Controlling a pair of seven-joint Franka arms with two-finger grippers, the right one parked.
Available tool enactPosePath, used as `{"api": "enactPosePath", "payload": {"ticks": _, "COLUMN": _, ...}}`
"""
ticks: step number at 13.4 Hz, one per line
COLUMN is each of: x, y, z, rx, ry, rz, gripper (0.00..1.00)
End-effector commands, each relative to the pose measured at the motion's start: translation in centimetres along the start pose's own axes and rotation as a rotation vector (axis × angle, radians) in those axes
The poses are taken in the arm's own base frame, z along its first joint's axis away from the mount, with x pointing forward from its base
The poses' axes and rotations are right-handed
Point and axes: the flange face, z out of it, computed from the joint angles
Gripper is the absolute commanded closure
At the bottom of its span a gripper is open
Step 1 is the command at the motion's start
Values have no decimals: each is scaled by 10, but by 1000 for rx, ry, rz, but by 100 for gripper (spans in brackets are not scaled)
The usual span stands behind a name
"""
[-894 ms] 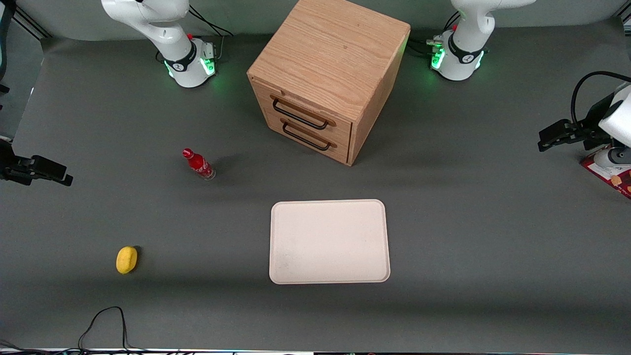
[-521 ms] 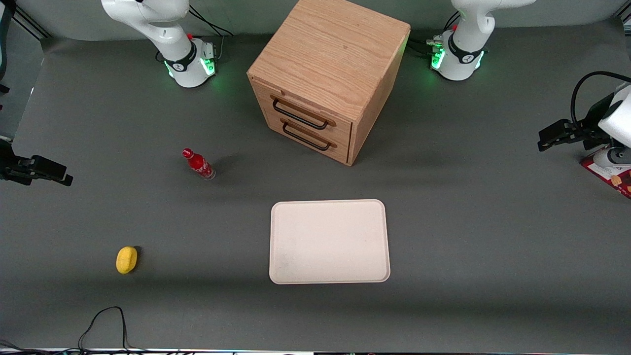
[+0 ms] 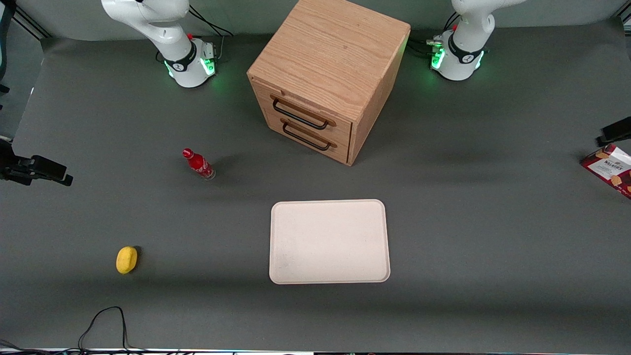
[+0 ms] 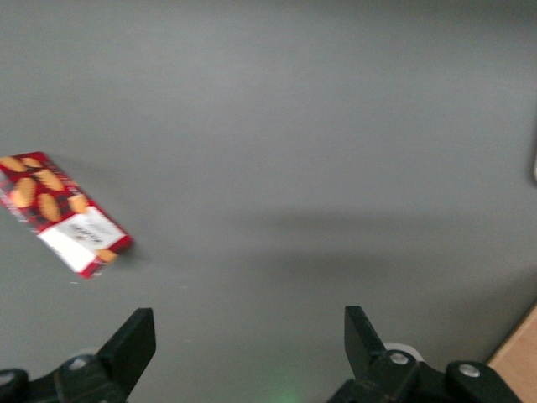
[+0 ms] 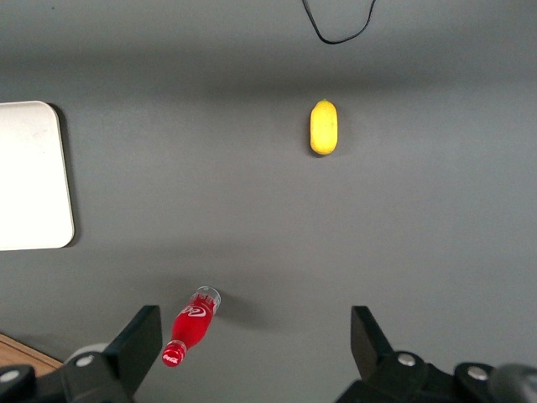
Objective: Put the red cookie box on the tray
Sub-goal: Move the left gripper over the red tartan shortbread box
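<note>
The red cookie box (image 3: 610,168) is parked flat at the counter (image 3: 473,207) edge, working arm's end, well apart from the tray (image 3: 329,241); gripper (image 4: 247,336) is held above bare counter, fingers (image 4: 134,340) spread wide, nothing pinched

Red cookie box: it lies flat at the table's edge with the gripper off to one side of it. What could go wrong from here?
1. The red cookie box lies flat on the table, so the fingers could push it instead of gripping it.
2. It sits at the working arm's end, partly out of the front view; a nudge might send it off the table.
3. The open gripper is apart from the box, and the tray is far off: a weak grip may drop it.
</note>
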Motion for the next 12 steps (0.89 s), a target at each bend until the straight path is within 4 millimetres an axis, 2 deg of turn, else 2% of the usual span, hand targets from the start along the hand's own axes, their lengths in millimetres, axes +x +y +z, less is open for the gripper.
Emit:
{"api": "enactPosePath", "payload": {"ticks": 1, "x": 2, "y": -85, "z": 12, "rx": 34, "ry": 3, "rz": 26, "gripper": 0}}
{"api": "enactPosePath", "payload": {"ticks": 3, "x": 4, "y": -150, "z": 27, "rx": 45, "ry": -11, "rz": 45, "gripper": 0}}
{"api": "enactPosePath", "payload": {"ticks": 5, "x": -4, "y": -217, "z": 46, "rx": 35, "ry": -11, "rz": -16, "gripper": 0}}
{"api": "enactPosePath", "payload": {"ticks": 6, "x": -9, "y": -240, "z": 54, "rx": 35, "ry": -5, "rz": -48, "gripper": 0}}
{"api": "enactPosePath", "payload": {"ticks": 9, "x": -35, "y": -290, "z": 69, "rx": 38, "ry": 26, "rz": -157, "gripper": 0}}
{"api": "enactPosePath", "payload": {"ticks": 10, "x": -42, "y": -299, "z": 75, "rx": 30, "ry": 20, "rz": -214, "gripper": 0}}
{"api": "enactPosePath", "payload": {"ticks": 12, "x": -46, "y": -298, "z": 91, "rx": 11, "ry": -10, "rz": -409, "gripper": 0}}
